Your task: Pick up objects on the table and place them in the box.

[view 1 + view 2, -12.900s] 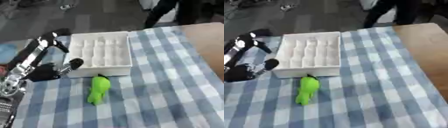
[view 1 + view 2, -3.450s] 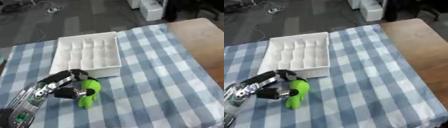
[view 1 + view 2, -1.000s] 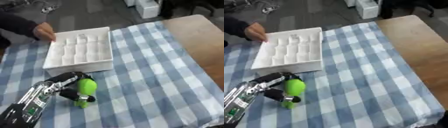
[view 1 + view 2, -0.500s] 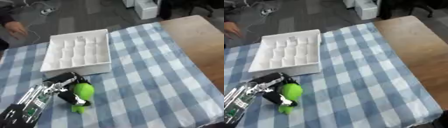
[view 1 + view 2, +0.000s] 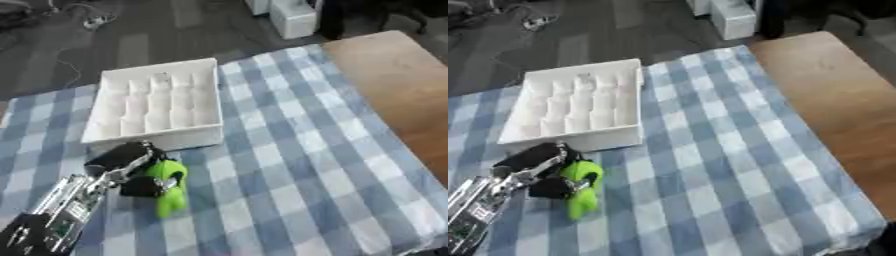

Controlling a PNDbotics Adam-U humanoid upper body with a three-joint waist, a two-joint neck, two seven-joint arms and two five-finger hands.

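A bright green toy (image 5: 168, 187) hangs just in front of the white box (image 5: 157, 105), its narrow end pointing down toward the checked cloth. My left hand (image 5: 129, 169) comes in from the lower left and is shut on the toy's upper part, fingers and thumb curled round it. The box has several small compartments and they look empty. My right hand shows in neither view.
The blue-and-white checked cloth (image 5: 289, 170) covers the table. Bare wooden tabletop (image 5: 398, 85) lies to the right. A dark floor with cables and a white unit (image 5: 293, 17) lies beyond the far edge.
The person's hand at the box's far left corner has gone. The toy has turned in my left hand, its narrow end now down; the camera has shifted.
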